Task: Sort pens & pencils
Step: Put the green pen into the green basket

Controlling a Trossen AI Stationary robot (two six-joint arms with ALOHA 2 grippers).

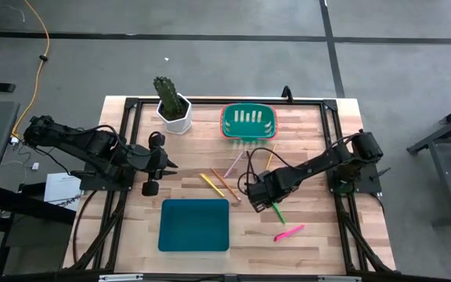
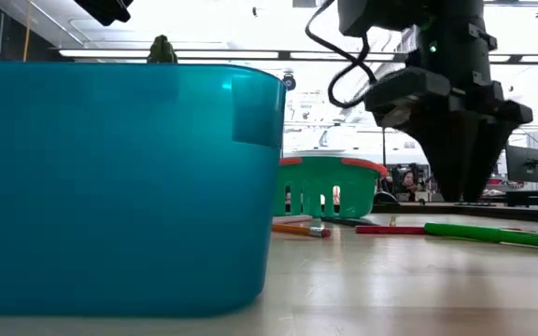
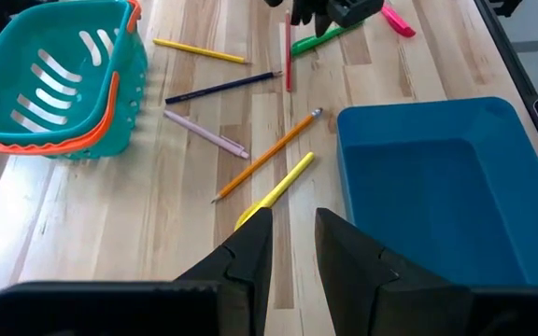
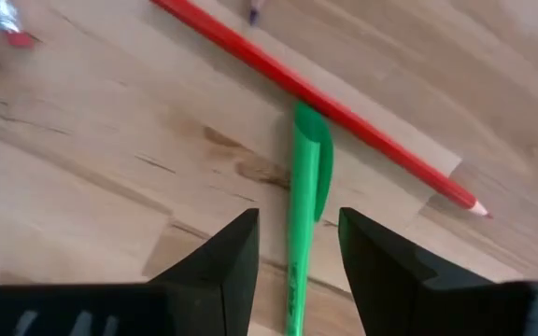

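Note:
My right gripper (image 4: 299, 252) is open and low over the table, to the right of the blue bin. Its fingers stand on either side of the green pen (image 4: 302, 201) without touching it. The pen's far end meets the red pencil (image 4: 316, 98), which lies across it. In the high view my right gripper (image 1: 263, 205) is over the green pen (image 1: 277, 213), and the pink pen (image 1: 289, 233) lies nearer the near edge. More pencils (image 1: 214, 184) lie mid-table. My left gripper (image 3: 292, 247) hovers left of them, narrowly open and holding nothing.
A blue bin (image 1: 194, 225) sits near the table's near edge and a green basket with an orange rim (image 1: 248, 121) sits at the far side. A potted cactus (image 1: 172, 102) stands far left. Yellow (image 3: 274, 191), orange (image 3: 267, 156), lilac (image 3: 205, 135) and dark blue (image 3: 222, 87) sticks lie between them.

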